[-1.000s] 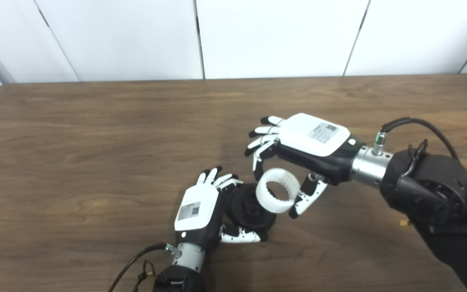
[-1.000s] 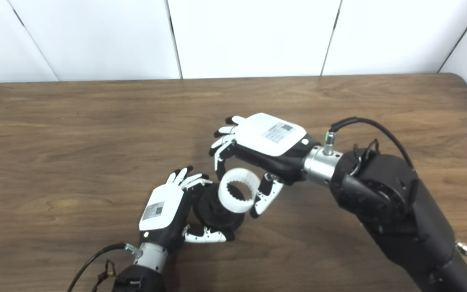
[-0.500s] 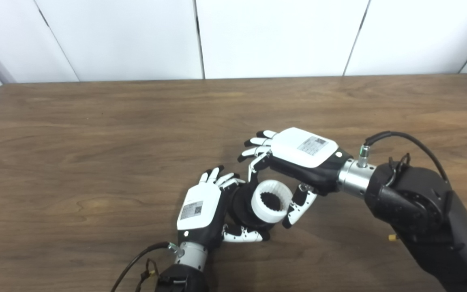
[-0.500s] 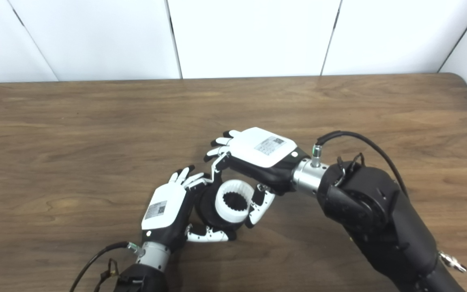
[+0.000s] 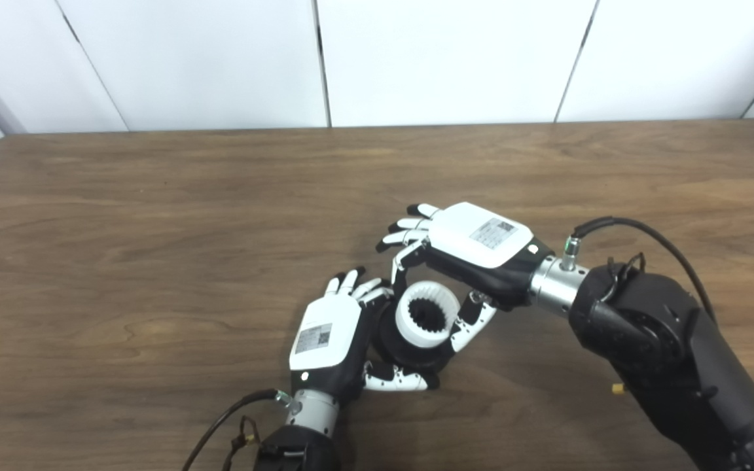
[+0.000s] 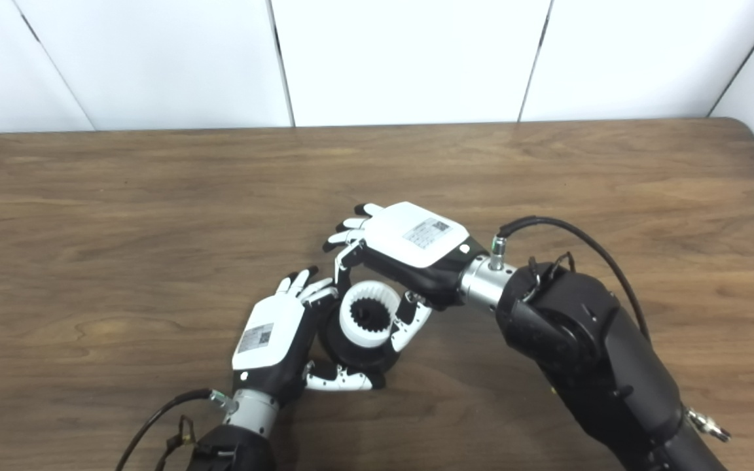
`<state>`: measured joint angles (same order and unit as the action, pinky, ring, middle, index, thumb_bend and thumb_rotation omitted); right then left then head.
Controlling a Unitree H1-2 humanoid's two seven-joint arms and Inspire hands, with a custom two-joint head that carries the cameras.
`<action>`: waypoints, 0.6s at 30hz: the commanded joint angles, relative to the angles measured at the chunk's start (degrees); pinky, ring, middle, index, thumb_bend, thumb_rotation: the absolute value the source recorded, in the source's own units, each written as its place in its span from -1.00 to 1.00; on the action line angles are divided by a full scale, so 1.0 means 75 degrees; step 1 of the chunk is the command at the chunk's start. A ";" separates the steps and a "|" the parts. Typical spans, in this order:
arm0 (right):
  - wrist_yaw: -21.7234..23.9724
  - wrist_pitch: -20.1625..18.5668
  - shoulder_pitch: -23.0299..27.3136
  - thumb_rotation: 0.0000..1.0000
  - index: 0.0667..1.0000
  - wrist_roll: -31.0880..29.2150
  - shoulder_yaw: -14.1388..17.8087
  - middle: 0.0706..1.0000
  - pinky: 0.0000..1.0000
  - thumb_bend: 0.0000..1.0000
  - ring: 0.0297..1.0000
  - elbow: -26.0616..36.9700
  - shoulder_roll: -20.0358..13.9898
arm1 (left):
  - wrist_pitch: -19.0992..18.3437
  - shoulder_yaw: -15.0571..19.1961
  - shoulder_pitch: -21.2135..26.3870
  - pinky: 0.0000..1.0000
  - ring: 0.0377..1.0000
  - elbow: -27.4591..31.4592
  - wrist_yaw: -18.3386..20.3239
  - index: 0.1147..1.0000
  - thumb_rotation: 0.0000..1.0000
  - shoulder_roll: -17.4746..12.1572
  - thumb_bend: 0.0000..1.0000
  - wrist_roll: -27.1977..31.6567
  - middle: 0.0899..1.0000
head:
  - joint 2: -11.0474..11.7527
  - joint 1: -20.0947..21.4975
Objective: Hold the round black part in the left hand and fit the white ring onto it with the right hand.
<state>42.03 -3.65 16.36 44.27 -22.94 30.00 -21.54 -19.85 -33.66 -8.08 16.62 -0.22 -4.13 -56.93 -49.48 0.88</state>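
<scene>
The left hand [image 5: 324, 340] gripped the black part [image 5: 416, 350] just above the tabletop [image 5: 154, 229]; the right hand [image 5: 472, 252] pinched the ring [image 5: 424, 314] over its toothed hub. Misaligned teeth or tilt could jam it.

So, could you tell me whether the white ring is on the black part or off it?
On: the white ring encircles the toothed hub of the black part. Whether it is fully seated, I cannot tell.
</scene>
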 commanded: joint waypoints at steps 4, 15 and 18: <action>-0.0089 0.0231 0.0156 -0.72 -0.10 0.0107 -0.0098 0.71 1.00 0.04 0.84 -0.0007 0.0030 | -0.0003 -0.0257 -0.0124 1.00 0.96 -0.0172 0.0123 -0.17 -0.89 0.0451 0.05 -0.0123 0.69 | -0.0005 -0.0026; -0.0106 0.0264 0.0252 -0.72 -0.10 0.0194 -0.0236 0.69 1.00 0.05 0.82 -0.0171 0.0131 | -0.0205 -0.0339 -0.0085 1.00 0.97 -0.0069 0.0208 -0.17 -0.89 0.0521 0.05 -0.0124 0.72 | -0.0058 -0.0100; -0.0041 0.0221 0.0267 -0.73 -0.10 0.0206 -0.0263 0.69 1.00 0.05 0.82 -0.0227 0.0137 | -0.0232 -0.0363 -0.0066 1.00 0.96 -0.0074 0.0184 -0.17 -0.89 0.0516 0.05 -0.0158 0.71 | -0.0076 -0.0111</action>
<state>42.03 -3.29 16.58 45.73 -24.65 28.25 -20.97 -21.84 -34.60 -7.79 16.91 -0.09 -3.54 -57.44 -50.01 0.09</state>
